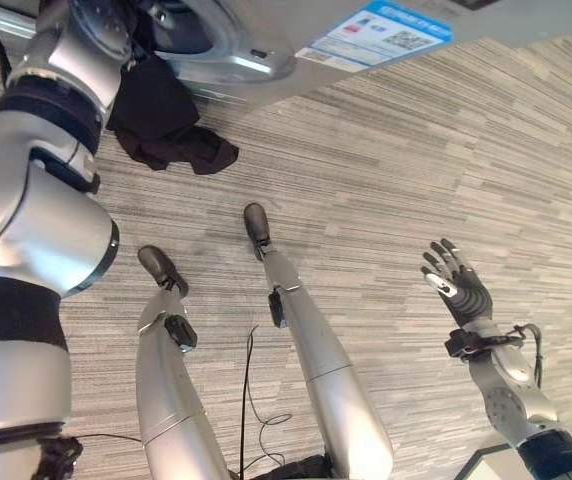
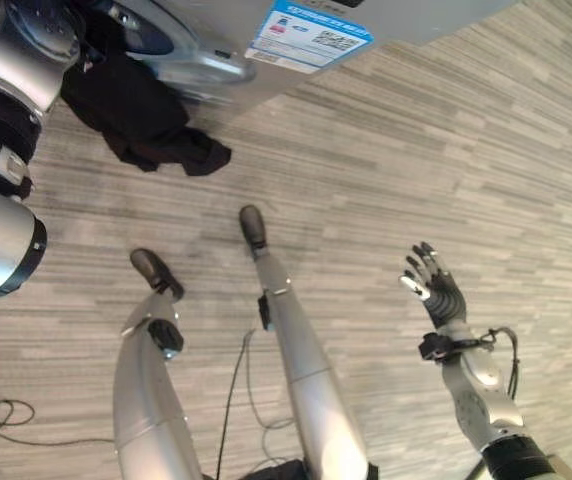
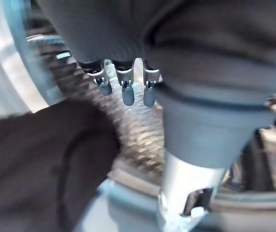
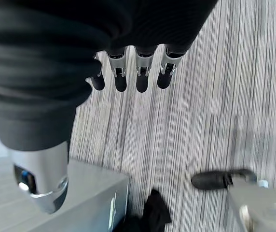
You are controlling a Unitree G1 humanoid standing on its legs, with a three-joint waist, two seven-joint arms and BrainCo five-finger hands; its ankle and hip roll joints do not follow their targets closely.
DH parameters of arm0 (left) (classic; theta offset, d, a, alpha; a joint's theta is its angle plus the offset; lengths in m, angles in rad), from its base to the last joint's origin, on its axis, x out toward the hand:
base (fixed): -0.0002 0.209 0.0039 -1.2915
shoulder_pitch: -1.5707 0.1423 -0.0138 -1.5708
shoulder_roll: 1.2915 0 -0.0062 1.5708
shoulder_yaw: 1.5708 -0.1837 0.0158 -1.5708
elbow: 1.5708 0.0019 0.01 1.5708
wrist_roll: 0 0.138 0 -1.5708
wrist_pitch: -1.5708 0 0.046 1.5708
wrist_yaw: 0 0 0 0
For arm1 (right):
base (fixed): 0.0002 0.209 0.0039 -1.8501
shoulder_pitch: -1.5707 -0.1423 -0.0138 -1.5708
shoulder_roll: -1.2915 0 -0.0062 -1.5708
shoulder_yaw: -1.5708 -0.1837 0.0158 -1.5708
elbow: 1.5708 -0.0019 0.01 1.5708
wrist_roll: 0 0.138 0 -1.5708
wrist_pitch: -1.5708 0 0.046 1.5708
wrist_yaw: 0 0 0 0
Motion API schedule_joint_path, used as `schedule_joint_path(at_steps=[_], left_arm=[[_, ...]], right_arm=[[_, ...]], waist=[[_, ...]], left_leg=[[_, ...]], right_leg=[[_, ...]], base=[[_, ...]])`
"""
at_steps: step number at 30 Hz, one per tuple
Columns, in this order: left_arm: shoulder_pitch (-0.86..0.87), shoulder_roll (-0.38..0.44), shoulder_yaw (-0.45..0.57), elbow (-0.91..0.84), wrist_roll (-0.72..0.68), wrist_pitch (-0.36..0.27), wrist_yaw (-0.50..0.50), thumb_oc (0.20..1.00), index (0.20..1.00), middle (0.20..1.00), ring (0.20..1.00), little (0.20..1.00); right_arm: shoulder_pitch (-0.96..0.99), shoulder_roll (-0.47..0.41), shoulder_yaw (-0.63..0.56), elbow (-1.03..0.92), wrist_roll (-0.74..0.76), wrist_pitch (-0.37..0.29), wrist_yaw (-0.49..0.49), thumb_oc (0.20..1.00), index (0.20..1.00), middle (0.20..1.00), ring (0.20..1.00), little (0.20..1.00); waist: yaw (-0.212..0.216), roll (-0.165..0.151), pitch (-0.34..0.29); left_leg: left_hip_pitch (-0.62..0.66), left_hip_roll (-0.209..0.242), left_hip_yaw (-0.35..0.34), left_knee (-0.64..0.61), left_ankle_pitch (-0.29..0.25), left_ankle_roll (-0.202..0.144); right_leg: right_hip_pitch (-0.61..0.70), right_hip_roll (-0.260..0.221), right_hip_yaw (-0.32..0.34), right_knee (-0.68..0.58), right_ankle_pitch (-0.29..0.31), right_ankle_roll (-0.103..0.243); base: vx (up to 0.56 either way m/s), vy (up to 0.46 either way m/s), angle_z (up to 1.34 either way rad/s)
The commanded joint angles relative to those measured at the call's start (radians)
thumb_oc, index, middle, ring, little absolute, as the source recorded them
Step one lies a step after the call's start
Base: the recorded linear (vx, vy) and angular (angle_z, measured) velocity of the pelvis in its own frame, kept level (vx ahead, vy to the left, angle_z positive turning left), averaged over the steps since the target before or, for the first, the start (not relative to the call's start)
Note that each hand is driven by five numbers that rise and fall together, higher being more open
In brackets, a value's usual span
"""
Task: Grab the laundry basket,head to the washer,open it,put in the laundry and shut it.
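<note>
The washer [image 1: 228, 50] stands at the top of the eye views, its round opening at the upper left. A dark garment [image 1: 166, 120] hangs out of that opening and trails onto the carpet. My left arm reaches up to the opening. In the left wrist view my left hand [image 3: 123, 86] holds its fingers straight in front of the drum rim, with the dark cloth [image 3: 36, 164] beside them and nothing in its grasp. My right hand [image 1: 458, 282] hovers open over the floor at the right, away from the washer, fingers [image 4: 138, 72] spread.
Striped grey carpet [image 1: 416, 160] runs from the washer's foot to the right. A blue and white sticker [image 1: 376, 30] is on the washer's front. A dark-edged object's corner [image 1: 486, 465] shows at the lower right.
</note>
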Motion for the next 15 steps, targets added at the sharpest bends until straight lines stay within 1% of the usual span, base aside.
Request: schedule_joint_path(at_steps=[1, 2, 3, 4, 6, 8, 9, 10, 11, 12, 13, 14, 15], left_arm=[[-0.097, 0.023, -0.025, 0.019, 0.068, -0.009, 0.03, 1.0, 1.0, 1.0, 1.0, 1.0], [-0.116, 0.019, -0.044, -0.023, 0.078, -0.017, 0.031, 1.0, 1.0, 1.0, 1.0, 1.0], [-0.116, 0.02, -0.044, -0.023, 0.078, -0.016, 0.031, 1.0, 1.0, 1.0, 1.0, 1.0], [-0.136, 0.028, -0.073, -0.082, 0.135, -0.02, 0.072, 1.0, 1.0, 1.0, 1.0, 1.0], [-0.107, 0.046, -0.075, -0.163, 0.234, -0.005, 0.131, 1.0, 1.0, 1.0, 1.0, 1.0], [-0.006, 0.094, -0.022, -0.317, 0.343, 0.025, 0.165, 1.0, 1.0, 1.0, 1.0, 1.0], [0.063, 0.114, 0.027, -0.394, 0.379, 0.045, 0.164, 1.0, 1.0, 1.0, 1.0, 1.0], [0.072, 0.12, 0.036, -0.406, 0.384, 0.05, 0.162, 1.0, 1.0, 1.0, 1.0, 1.0], [0.146, 0.138, 0.088, -0.475, 0.421, 0.071, 0.156, 1.0, 1.0, 1.0, 1.0, 1.0], [0.228, 0.158, 0.128, -0.546, 0.458, 0.077, 0.149, 1.0, 1.0, 1.0, 1.0, 1.0], [0.422, 0.193, 0.258, -0.705, 0.523, 0.106, 0.11, 1.0, 1.0, 1.0, 1.0, 1.0], [0.549, 0.187, 0.348, -0.782, 0.539, 0.116, 0.085, 1.0, 1.0, 1.0, 1.0, 1.0], [0.643, 0.16, 0.402, -0.833, 0.549, 0.114, 0.067, 1.0, 1.0, 1.0, 1.0, 1.0]], right_arm=[[0.005, -0.064, -0.04, 0.015, 0.05, 0.003, 0.026, 1.0, 1.0, 1.0, 1.0, 1.0], [0.001, -0.072, -0.034, 0.021, 0.041, 0.01, 0.028, 1.0, 1.0, 1.0, 1.0, 1.0], [0.001, -0.072, -0.033, 0.021, 0.041, 0.01, 0.028, 1.0, 1.0, 1.0, 1.0, 1.0], [0.014, -0.074, -0.027, 0.003, 0.042, 0.017, 0.041, 1.0, 1.0, 1.0, 1.0, 1.0], [0.027, -0.074, -0.011, 0.005, 0.037, 0.019, 0.054, 1.0, 1.0, 1.0, 1.0, 1.0], [0.025, -0.052, 0.018, 0.043, 0.013, 0.025, 0.044, 1.0, 1.0, 1.0, 1.0, 1.0], [0.01, -0.039, 0.033, 0.065, 0.002, 0.027, 0.03, 1.0, 1.0, 1.0, 1.0, 1.0], [0.008, -0.041, 0.036, 0.067, 0.001, 0.026, 0.03, 1.0, 1.0, 1.0, 1.0, 1.0], [-0.012, -0.028, 0.041, 0.088, -0.006, 0.03, 0.014, 1.0, 1.0, 1.0, 1.0, 1.0], [-0.036, -0.012, 0.041, 0.11, -0.018, 0.034, 0.0, 1.0, 1.0, 1.0, 1.0, 1.0], [-0.069, 0.002, 0.044, 0.136, -0.083, 0.049, -0.032, 1.0, 1.0, 1.0, 1.0, 1.0], [-0.086, 0.009, 0.041, 0.146, -0.121, 0.057, -0.053, 1.0, 1.0, 1.0, 1.0, 1.0], [-0.113, 0.029, 0.035, 0.164, -0.165, 0.075, -0.072, 1.0, 1.0, 1.0, 1.0, 1.0]], waist=[[-0.025, 0.008, 0.011], [-0.021, 0.013, 0.011], [-0.021, 0.013, 0.011], [-0.016, 0.016, 0.011], [-0.002, 0.023, 0.011], [0.018, 0.029, 0.011], [0.026, 0.031, 0.011], [0.023, 0.033, 0.011], [0.034, 0.036, 0.011], [0.052, 0.037, 0.011], [0.067, 0.045, 0.011], [0.073, 0.044, 0.011], [0.09, 0.046, 0.011]], left_leg=[[0.161, 0.076, -0.119, 0.067, -0.106, -0.093], [0.164, 0.073, -0.119, 0.062, -0.104, -0.093], [0.165, 0.073, -0.119, 0.061, -0.104, -0.093], [0.165, 0.069, -0.119, 0.059, -0.104, -0.091], [0.168, 0.065, -0.119, 0.047, -0.103, -0.09], [0.165, 0.06, -0.121, 0.04, -0.105, -0.087], [0.163, 0.058, -0.123, 0.04, -0.107, -0.085], [0.164, 0.058, -0.124, 0.04, -0.108, -0.085], [0.162, 0.055, -0.125, 0.04, -0.11, -0.082], [0.157, 0.05, -0.128, 0.04, -0.111, -0.079], [0.152, 0.039, -0.137, 0.038, -0.109, -0.073], [0.133, 0.031, -0.131, 0.04, -0.085, -0.067], [0.127, 0.022, -0.133, 0.039, -0.083, -0.062]], right_leg=[[0.014, -0.009, -0.028, 0.038, -0.077, 0.091], [0.018, -0.013, -0.029, 0.036, -0.078, 0.092], [0.018, -0.013, -0.029, 0.036, -0.078, 0.092], [0.02, -0.017, -0.028, 0.038, -0.079, 0.094], [0.025, -0.024, -0.029, 0.036, -0.082, 0.095], [0.024, -0.032, -0.03, 0.038, -0.088, 0.096], [0.025, -0.034, -0.03, 0.039, -0.091, 0.095], [0.026, -0.034, -0.03, 0.039, -0.091, 0.095], [0.027, -0.036, -0.029, 0.038, -0.095, 0.094], [0.024, -0.04, -0.031, 0.039, -0.096, 0.092], [0.026, -0.048, -0.034, 0.031, -0.093, 0.09], [0.015, -0.056, -0.035, 0.019, -0.067, 0.082], [0.011, -0.061, -0.033, 0.017, -0.066, 0.08]], base=[[0.0, 0.0, 0.0], [0.0, 0.0, 0.0], [0.0, 0.0, 0.0], [0.0, 0.0, 0.0], [-0.02, 0.028, 0.05], [-0.01, 0.043, 0.07], [-0.01, 0.035, 0.05], [-0.01, 0.033, 0.02], [-0.02, 0.043, 0.01], [-0.04, 0.067, 0.08], [-0.11, 0.053, 0.12], [-0.11, 0.049, 0.12], [-0.1, 0.084, 0.16]])
